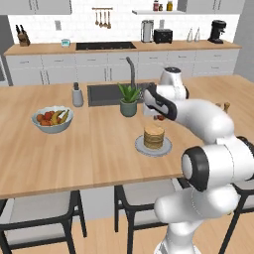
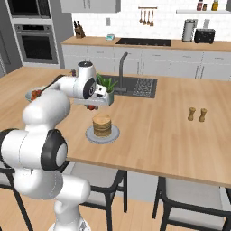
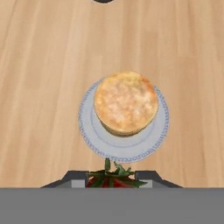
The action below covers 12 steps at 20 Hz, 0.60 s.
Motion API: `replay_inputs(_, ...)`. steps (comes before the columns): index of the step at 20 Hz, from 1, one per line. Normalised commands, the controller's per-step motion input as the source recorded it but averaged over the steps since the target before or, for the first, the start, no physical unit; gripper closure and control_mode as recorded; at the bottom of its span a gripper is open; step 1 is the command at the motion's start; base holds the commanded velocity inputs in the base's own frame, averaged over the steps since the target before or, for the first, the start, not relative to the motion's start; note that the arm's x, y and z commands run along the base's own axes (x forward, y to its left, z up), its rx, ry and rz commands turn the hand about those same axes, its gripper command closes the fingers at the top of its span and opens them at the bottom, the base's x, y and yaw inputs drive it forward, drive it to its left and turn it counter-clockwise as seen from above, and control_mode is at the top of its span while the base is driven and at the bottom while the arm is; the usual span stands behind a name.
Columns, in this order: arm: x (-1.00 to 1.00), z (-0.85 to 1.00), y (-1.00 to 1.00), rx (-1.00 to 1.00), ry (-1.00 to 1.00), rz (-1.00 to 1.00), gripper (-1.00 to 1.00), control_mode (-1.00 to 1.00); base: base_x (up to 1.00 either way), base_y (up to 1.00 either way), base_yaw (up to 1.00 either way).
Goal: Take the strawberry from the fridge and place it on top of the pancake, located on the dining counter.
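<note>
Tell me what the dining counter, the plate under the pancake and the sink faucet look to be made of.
Dining counter: looks like light wood, matt, with grain lines running along it. Plate: probably glazed ceramic, pale grey with a fine patterned rim. Faucet: seemingly brushed metal, a plain grey curved tube; the render leaves the finish open.

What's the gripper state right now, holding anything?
Gripper: closed on the strawberry, above the pancake.
</note>
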Motion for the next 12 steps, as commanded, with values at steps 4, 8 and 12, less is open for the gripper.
replay_inputs(4,0.40,-0.34,0.00,0.00,0.05,0.00,1.00,-1.00,0.00,0.00,0.00)
replay_inputs(8,0.46,-0.31,-0.04,0.00,0.03,0.00,1.00,-1.00,0.00,0.00,0.00)
replay_inputs(12,0.57,-0.33,-0.14,0.00,0.06,0.00,1.00,-1.00,0.00,0.00,0.00)
